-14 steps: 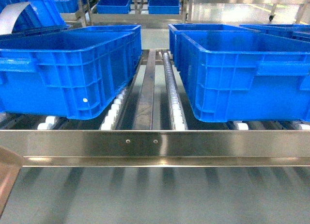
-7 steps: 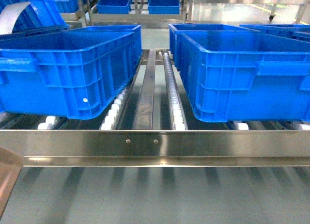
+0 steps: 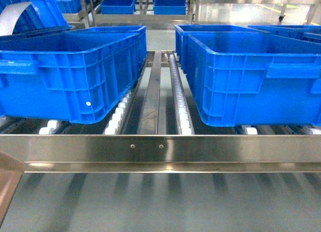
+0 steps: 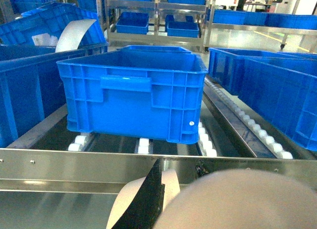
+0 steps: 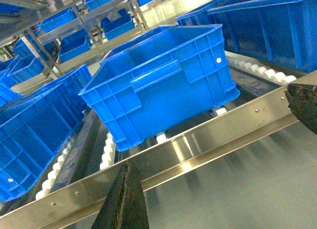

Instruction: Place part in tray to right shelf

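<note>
Jaws of the right gripper [image 5: 213,154] are seen spread wide in the right wrist view: one dark finger rises at the lower centre of the frame, the other juts in at the right edge, and nothing is held between them. The left gripper's jaws cannot be made out; in the left wrist view only a dark finger [image 4: 146,199] shows at the bottom centre, next to a pale beige rounded shape at the lower right that may be the tray [image 4: 237,201], too close and blurred to be sure.

No small blue part is seen in any view, so its place cannot be told.

The right shelf [image 3: 160,149] fills the head view, its shiny front rail crossing the lower middle. White rollers [image 3: 175,91] run up the centre, with one blue crate [image 3: 70,76] at the left and another crate [image 3: 251,76] at the right.

Judged from this, the step in hand is the approach to the shelf, with placing not yet done. The next move would call for the load to be lifted over the front rail.
</note>
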